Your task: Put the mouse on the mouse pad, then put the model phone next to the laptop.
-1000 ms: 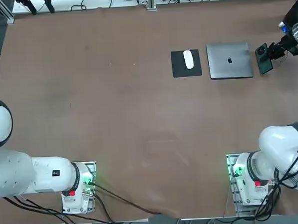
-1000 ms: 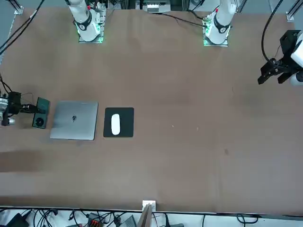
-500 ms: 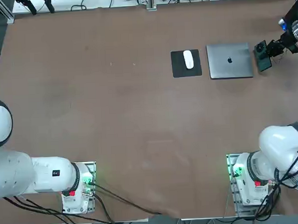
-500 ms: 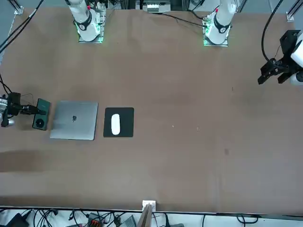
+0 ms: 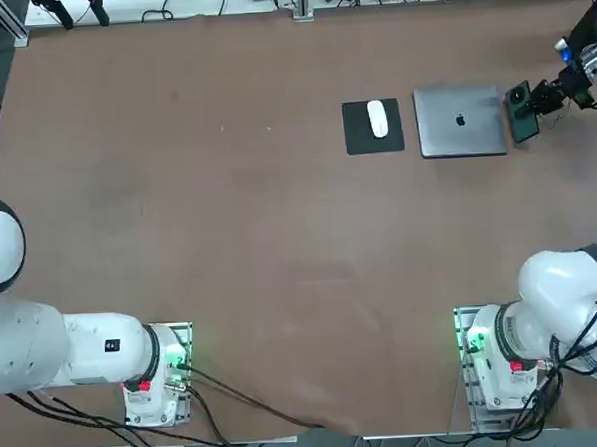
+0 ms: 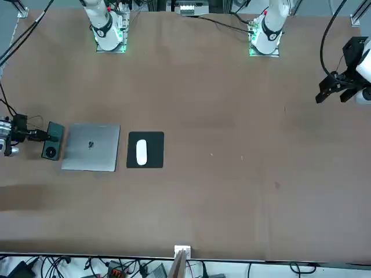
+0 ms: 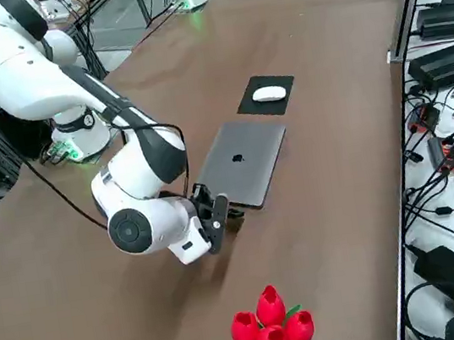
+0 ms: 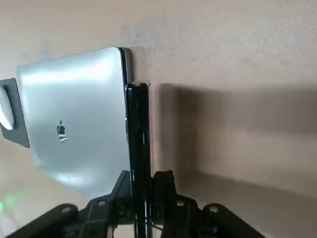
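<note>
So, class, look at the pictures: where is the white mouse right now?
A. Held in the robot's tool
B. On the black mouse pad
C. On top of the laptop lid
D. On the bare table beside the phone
B. The mouse lies on the mouse pad, beside the laptop, while the right tool holds the phone on edge at the laptop's other side.

White mouse, black mouse pad

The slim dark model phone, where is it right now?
The slim dark model phone is in the right gripper, on the robot's right of the silver laptop, close beside its edge.
</note>
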Robot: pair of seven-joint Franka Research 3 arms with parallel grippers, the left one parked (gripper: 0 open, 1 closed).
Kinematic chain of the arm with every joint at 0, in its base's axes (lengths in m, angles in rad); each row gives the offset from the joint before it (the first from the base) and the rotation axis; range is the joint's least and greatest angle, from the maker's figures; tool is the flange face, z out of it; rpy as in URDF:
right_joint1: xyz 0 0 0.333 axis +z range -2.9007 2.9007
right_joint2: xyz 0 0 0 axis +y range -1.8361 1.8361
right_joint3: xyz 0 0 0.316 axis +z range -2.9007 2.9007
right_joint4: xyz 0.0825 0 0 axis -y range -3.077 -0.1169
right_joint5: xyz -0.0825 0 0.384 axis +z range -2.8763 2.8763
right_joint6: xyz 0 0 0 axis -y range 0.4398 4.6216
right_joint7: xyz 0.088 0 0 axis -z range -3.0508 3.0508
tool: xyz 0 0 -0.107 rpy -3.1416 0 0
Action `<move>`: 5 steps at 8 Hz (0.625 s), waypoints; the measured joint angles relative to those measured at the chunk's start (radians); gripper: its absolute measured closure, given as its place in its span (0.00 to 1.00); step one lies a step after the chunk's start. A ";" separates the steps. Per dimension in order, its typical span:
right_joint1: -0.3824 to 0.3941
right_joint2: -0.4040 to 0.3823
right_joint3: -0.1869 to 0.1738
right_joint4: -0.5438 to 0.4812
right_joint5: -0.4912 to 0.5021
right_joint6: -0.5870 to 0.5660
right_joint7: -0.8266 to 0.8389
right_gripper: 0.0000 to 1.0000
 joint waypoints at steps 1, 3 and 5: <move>-0.001 0.007 0.000 0.000 0.000 0.001 -0.007 0.82; -0.005 0.016 0.000 0.000 0.000 0.022 -0.013 0.49; -0.010 0.010 -0.005 0.014 -0.033 0.061 -0.013 0.13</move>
